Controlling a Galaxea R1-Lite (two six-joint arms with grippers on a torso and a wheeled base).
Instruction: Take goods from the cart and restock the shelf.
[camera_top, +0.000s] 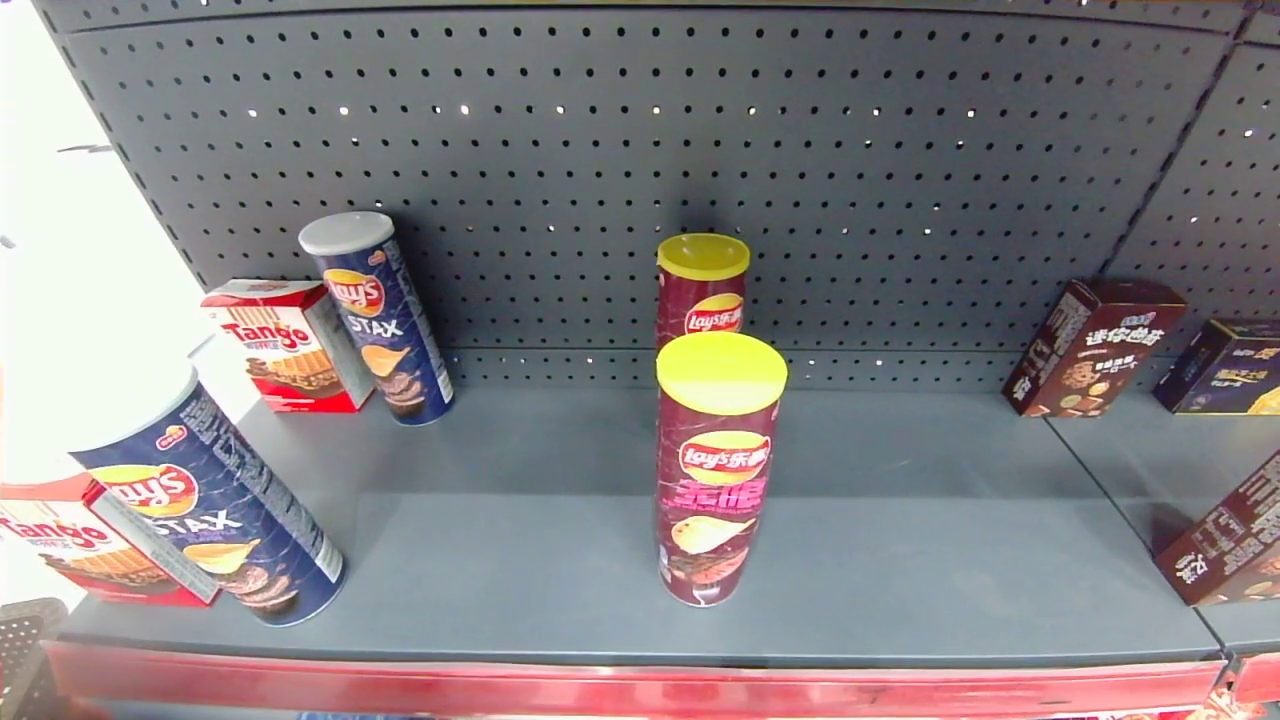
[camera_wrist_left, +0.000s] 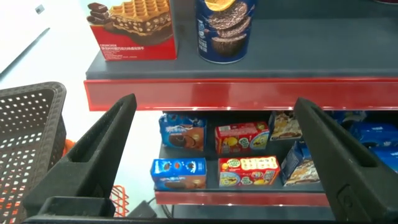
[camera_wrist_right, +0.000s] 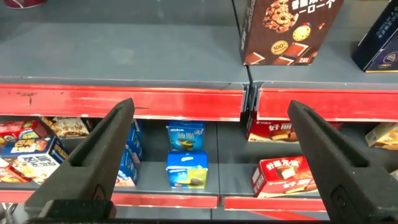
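Standing upright in the middle of the grey metal shelf board (camera_top: 900, 540), the maroon cylindrical chip can with a yellow plastic lid (camera_top: 716, 470) has a twin can (camera_top: 702, 290) just behind it against the pegboard, so you look partway through. Some stock is placed, with wide bare stretches either side to fill. Out to your left are blue chip cans with grey lids (camera_top: 378, 315) and red wafer boxes (camera_top: 285, 345); to your right, dark brown biscuit boxes (camera_top: 1095, 345). Your left gripper (camera_wrist_left: 214, 102) and right gripper (camera_wrist_right: 210, 106) both hang low before the red shelf edge, jaws spread wide and holding nothing, so I'd judge a trip to the cart comes next. Your left wrist view adds the black mesh cart basket (camera_wrist_left: 31, 124) beside the shelf, though I can't tell what's in it. Both wrist views add the stocked lower shelf (camera_wrist_right: 155, 200), which the head view misses.
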